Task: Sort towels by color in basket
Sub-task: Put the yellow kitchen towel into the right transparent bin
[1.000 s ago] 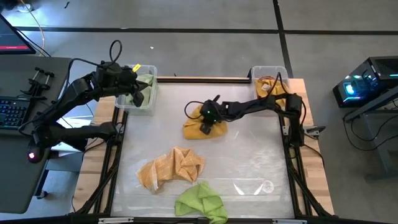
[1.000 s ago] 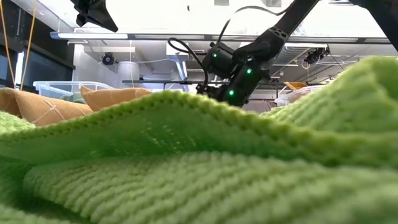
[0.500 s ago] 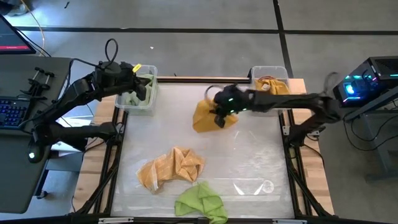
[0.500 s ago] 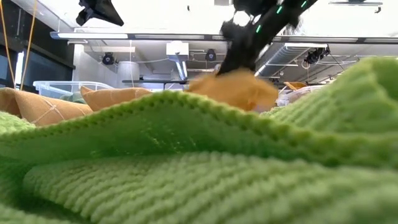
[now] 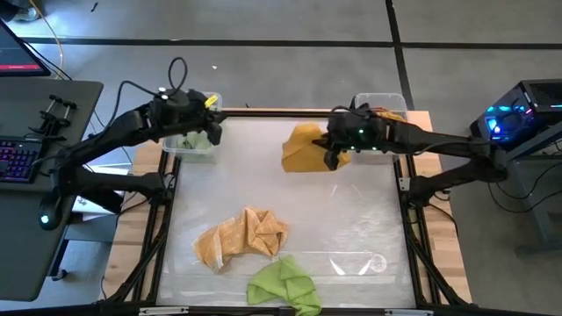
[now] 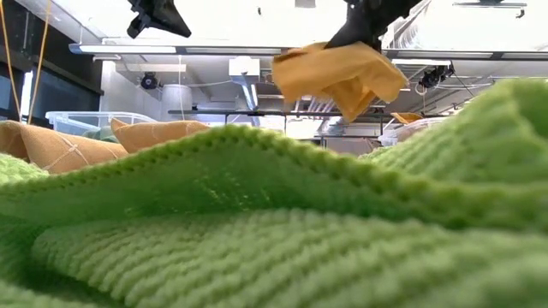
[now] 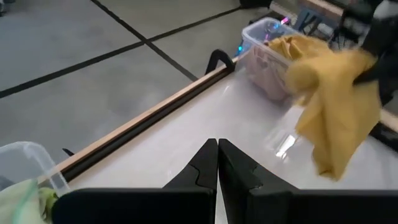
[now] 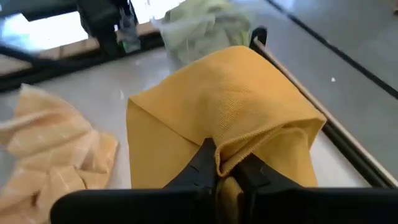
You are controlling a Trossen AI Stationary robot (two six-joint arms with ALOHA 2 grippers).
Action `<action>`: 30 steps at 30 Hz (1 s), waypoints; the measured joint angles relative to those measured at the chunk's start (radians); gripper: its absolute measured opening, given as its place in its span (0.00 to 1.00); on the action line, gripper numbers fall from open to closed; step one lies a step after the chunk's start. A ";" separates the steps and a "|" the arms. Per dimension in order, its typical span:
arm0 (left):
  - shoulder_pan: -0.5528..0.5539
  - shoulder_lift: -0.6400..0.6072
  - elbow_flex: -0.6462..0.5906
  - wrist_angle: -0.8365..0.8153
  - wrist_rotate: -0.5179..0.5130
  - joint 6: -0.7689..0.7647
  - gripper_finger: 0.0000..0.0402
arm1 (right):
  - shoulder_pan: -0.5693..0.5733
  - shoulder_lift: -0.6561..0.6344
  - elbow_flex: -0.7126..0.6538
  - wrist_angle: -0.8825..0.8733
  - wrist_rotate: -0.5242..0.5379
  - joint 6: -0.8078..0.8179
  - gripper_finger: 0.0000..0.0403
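My right gripper [image 5: 336, 151] is shut on a mustard yellow towel [image 5: 306, 147], raised above the table's far right part beside the right basket [image 5: 381, 107]; the towel also shows in the low view [image 6: 341, 75] and left wrist view [image 7: 333, 99]. My left gripper [image 5: 209, 125], shut and empty [image 7: 217, 155], hovers over the left basket [image 5: 191, 140], which holds pale green towels. A light orange-tan towel [image 5: 241, 234] lies crumpled at the table's middle near side. A lime green towel [image 5: 283, 284] rests at the near edge. My right gripper pinches the mustard towel between its two fingers at a bunched fold [image 8: 227, 163] near the cloth's top, several layers. The towel is lifted clear of the table and hangs slack below and beside the fingers [image 6: 351, 81].
The right basket at the far right corner holds orange-tan cloth [image 5: 386, 120]. A wooden rail [image 7: 155, 118] runs along the table's far edge. A clear plastic sheet [image 5: 356, 262] lies at the near right. The lime towel fills the low view's foreground [image 6: 257, 222].
My right gripper has lifted the mustard towel off the table and carried it up and toward the far right basket; the towel now hangs clear. My left gripper has shifted slightly right over the left basket.
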 joint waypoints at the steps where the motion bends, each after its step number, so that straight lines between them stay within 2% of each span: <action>1: -0.006 0.011 0.000 0.005 -0.003 0.010 0.00 | 0.000 -0.010 0.000 0.000 0.019 0.004 0.03; 5: -0.027 0.059 0.000 0.053 -0.004 0.032 0.00 | 0.000 -0.082 0.000 -0.001 0.148 0.035 0.02; 8: -0.043 0.094 0.000 0.098 -0.001 0.037 0.00 | 0.000 -0.164 0.000 -0.043 0.315 0.062 0.02; 13: -0.060 0.142 0.000 0.190 0.034 0.058 0.00 | 0.000 -0.296 0.000 -0.247 0.652 0.146 0.02; 17: -0.060 0.170 0.000 0.299 0.078 0.080 0.00 | 0.000 -0.372 0.000 -0.436 0.827 0.237 0.02; 22: -0.060 0.187 0.000 0.352 0.124 0.121 0.00 | -0.001 -0.389 0.000 -0.680 0.980 0.506 0.02; 26: -0.059 0.188 0.000 0.353 0.131 0.146 0.00 | -0.026 -0.364 0.000 -0.808 1.015 0.742 0.02; 30: -0.058 0.188 0.000 0.359 0.131 0.166 0.00 | -0.094 -0.309 0.000 -0.849 1.028 0.839 0.02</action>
